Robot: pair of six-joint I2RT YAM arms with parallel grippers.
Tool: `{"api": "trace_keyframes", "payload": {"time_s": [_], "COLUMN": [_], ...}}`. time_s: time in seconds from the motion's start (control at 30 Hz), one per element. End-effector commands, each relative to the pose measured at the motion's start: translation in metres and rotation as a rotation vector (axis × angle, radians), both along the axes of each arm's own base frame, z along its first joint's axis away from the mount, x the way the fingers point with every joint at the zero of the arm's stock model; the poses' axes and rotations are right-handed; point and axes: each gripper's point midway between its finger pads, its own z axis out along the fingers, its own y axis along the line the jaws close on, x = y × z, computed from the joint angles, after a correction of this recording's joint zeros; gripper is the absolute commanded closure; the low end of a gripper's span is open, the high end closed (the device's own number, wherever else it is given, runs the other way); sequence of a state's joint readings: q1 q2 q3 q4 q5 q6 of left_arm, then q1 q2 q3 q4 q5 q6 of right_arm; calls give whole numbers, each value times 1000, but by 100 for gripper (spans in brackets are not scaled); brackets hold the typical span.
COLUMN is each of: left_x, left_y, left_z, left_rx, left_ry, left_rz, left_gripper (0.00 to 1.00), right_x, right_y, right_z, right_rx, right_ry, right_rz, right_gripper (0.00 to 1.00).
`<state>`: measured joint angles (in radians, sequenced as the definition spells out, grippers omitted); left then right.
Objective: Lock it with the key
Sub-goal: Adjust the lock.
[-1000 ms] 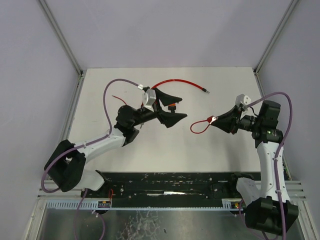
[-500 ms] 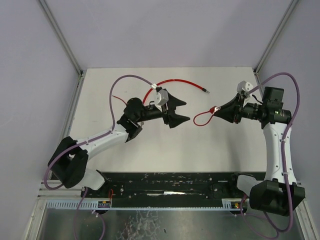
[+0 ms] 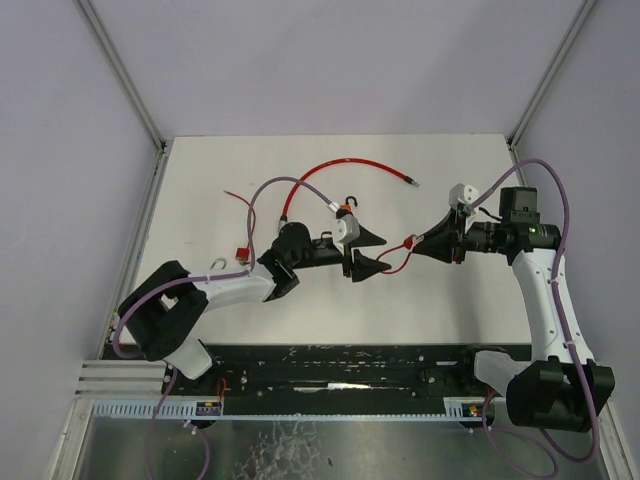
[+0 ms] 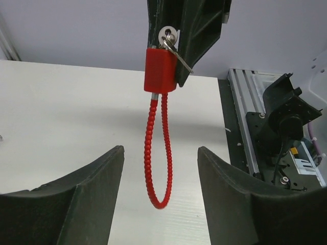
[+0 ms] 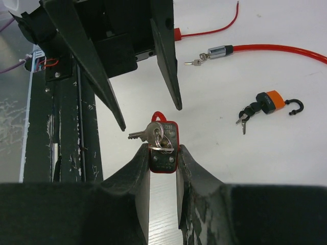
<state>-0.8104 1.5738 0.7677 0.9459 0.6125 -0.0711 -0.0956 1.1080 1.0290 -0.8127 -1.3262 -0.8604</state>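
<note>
Red padlock (image 5: 164, 161) with its key (image 5: 144, 134) sits pinched in our right claw (image 5: 162, 149) above mid-worktop (image 3: 450, 310); our left claw (image 4: 159, 153) gapes wide, facing it.

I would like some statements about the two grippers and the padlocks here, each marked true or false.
1. The right gripper clamps the red padlock. True.
2. The left gripper grips the cable loop. False: its jaws stand open and hold nothing.
3. Keys on a ring sit at the red padlock. True.
4. The orange padlock is in the left gripper. False: it lies on the table.
</note>
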Motion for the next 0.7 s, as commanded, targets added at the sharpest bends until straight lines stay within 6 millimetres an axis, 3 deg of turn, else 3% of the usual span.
{"api": "trace_keyframes", "payload": {"time_s": [0.0,0.17,0.67], "left_x": [12,9,-6], "left_y": [-6,-11,-23], "left_z": [14,13,5], "left_rx": [-28,-17,19], "left_ry": [-84,-82,-79], "left_rz": [54,28,-76], "left_gripper": [46,58,76], "right_x": [-12,-17,-20], "right_y": [9,12,21], "right_z": [5,4,-5], "right_rx": [8,11,4], "right_ry": [-90,-105,-84], "right_rz": [78,101,148], "right_gripper": [100,100,100]}}
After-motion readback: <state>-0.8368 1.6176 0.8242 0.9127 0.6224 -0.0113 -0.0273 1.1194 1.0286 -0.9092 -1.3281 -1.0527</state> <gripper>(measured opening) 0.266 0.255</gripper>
